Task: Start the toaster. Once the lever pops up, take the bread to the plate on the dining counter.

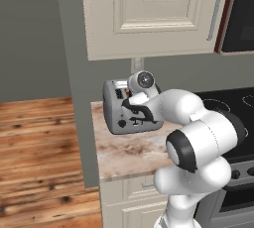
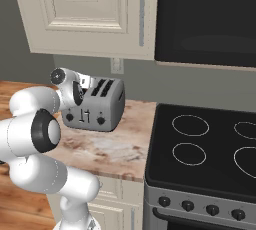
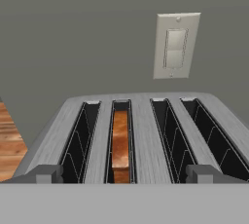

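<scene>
The stove (image 2: 210, 149) spreads wide in the right base view, four burner rings counted; the left base view cuts it off behind the arm. The counter (image 1: 124, 152) carries one toaster (image 2: 97, 106), set back by the wall. From the right its front shows two knobs and two slider slots, while from the left the arm's wrist covers much of that face. Looking down from the hand, four slots open up, and the bread (image 3: 120, 145) stands deep in the second slot from the left, one slice, edge-on. One wall switch (image 3: 176, 46) sits behind. The gripper (image 3: 124, 174) hovers just above the toaster, tips spread apart, holding nothing.
</scene>
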Controlling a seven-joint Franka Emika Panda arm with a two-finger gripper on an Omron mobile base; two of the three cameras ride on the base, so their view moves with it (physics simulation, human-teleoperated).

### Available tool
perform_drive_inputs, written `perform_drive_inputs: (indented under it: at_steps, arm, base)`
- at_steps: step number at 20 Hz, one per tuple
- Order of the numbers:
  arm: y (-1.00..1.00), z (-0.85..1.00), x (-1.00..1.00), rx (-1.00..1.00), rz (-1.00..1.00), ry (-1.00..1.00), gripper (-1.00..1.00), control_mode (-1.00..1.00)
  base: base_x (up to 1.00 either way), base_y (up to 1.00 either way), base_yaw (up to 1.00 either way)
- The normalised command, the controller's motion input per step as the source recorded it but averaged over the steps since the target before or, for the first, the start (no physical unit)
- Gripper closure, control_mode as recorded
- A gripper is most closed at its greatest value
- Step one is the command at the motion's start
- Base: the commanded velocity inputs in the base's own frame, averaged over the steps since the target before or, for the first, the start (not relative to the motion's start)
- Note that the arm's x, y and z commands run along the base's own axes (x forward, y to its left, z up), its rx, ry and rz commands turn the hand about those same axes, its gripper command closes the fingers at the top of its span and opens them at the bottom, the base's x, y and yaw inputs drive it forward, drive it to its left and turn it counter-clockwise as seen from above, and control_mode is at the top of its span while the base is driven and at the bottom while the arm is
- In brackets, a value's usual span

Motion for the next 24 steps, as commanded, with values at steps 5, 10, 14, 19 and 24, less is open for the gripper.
perform_drive_inputs:
  at_steps: [5,10,14,19,24]
  arm:
    - [0.00,0.00,0.00,0.00,0.00,0.00,-1.00,-1.00]
    - [0.00,0.00,0.00,0.00,0.00,0.00,-1.00,-1.00]
    - [0.00,0.00,0.00,0.00,0.00,0.00,-1.00,-1.00]
    - [0.00,0.00,0.00,0.00,0.00,0.00,-1.00,-1.00]
    - [0.00,0.00,0.00,0.00,0.00,0.00,-1.00,-1.00]
  base:
    - [0.00,0.00,0.00]
    - [0.00,0.00,0.00]
    - [0.00,0.00,0.00]
    - [0.00,0.00,0.00]
    - [0.00,0.00,0.00]
